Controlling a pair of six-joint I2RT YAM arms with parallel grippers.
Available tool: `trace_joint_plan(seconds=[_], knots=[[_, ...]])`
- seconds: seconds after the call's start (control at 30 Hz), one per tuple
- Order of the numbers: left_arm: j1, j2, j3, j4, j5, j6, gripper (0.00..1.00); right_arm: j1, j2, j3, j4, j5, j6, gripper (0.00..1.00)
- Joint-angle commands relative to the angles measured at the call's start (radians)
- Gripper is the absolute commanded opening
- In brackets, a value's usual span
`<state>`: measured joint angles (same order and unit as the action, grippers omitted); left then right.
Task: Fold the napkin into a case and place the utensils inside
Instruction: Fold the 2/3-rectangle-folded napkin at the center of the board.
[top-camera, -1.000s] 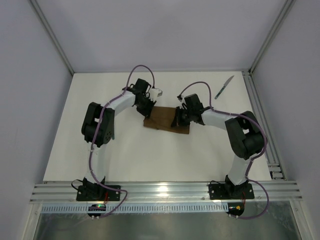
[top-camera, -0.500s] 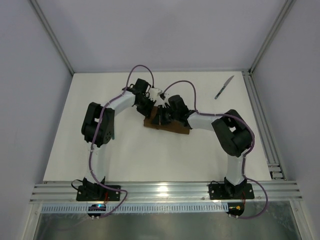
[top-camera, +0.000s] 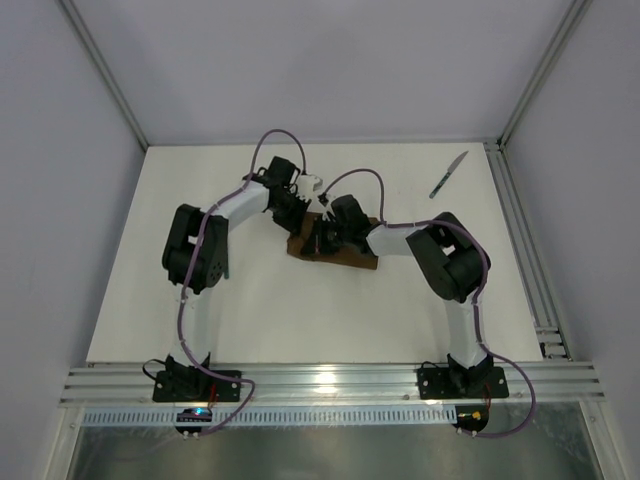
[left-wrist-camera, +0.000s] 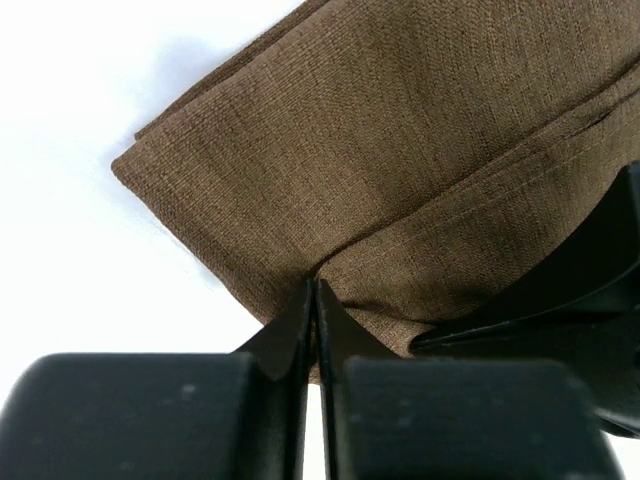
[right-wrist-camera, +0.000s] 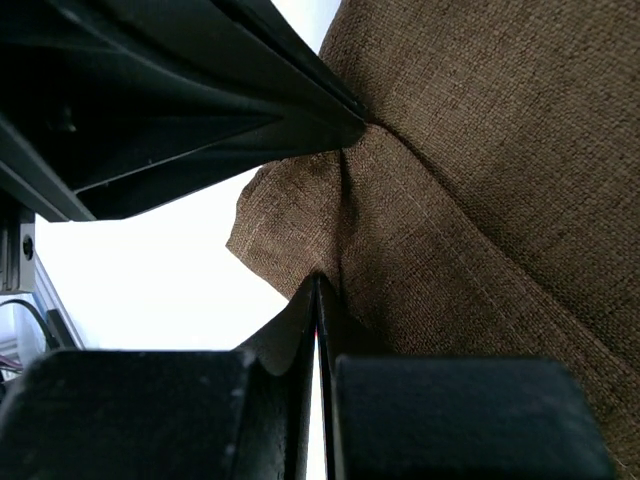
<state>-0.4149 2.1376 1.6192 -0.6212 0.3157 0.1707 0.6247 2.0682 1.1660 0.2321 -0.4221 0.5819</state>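
Folded napkin (left-wrist-camera: 400, 170), my left gripper (left-wrist-camera: 313, 300) pinched closed on its edge, my right gripper (right-wrist-camera: 318, 290) clamped on it alongside, knife (top-camera: 449, 174) well apart, I note.

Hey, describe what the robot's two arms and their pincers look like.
The left arm and right arm match: chunky black joint housings joined by white links, each on a black base. A purplish-grey cable loops along each arm. The left pincer and right pincer have matte black fingers, blocky at the root and tapering to thin wedge tips.
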Motion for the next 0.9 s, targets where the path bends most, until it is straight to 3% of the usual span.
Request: trace_joint_plan(seconds=[0.0, 0.07, 0.1, 0.2, 0.4, 0.5, 0.6, 0.67, 0.87], knots=[[0.014, -0.018, 0.028, -0.017, 0.036, -0.011, 0.06, -0.003, 0.033, -0.014, -0.001, 0.016, 0.035, 0.04], [0.028, -0.028, 0.034, -0.021, 0.039, -0.011, 0.13, -0.008, 0.03, -0.023, 0.01, 0.0, 0.042, 0.04], [0.033, -0.039, 0.039, -0.025, 0.051, -0.013, 0.22, -0.008, 0.027, -0.029, 0.012, 0.0, 0.044, 0.04], [0.059, -0.064, 0.064, -0.034, 0.086, -0.017, 0.31, -0.014, 0.013, -0.037, 0.018, -0.004, 0.047, 0.04], [0.071, -0.133, 0.087, -0.077, 0.169, 0.0, 0.4, -0.028, 0.02, -0.037, 0.024, -0.017, 0.064, 0.04], [0.071, -0.174, 0.049, -0.098, 0.198, 0.001, 0.35, -0.031, 0.026, -0.043, 0.038, -0.027, 0.081, 0.04], [0.07, -0.203, -0.004, -0.113, 0.22, 0.015, 0.14, -0.031, 0.03, -0.046, 0.062, -0.035, 0.104, 0.04], [0.068, -0.2, -0.047, -0.132, 0.247, 0.038, 0.08, -0.031, 0.033, -0.045, 0.07, -0.041, 0.111, 0.04], [0.033, -0.167, -0.097, -0.14, 0.227, 0.073, 0.11, -0.031, 0.038, -0.034, 0.081, -0.055, 0.116, 0.04]])
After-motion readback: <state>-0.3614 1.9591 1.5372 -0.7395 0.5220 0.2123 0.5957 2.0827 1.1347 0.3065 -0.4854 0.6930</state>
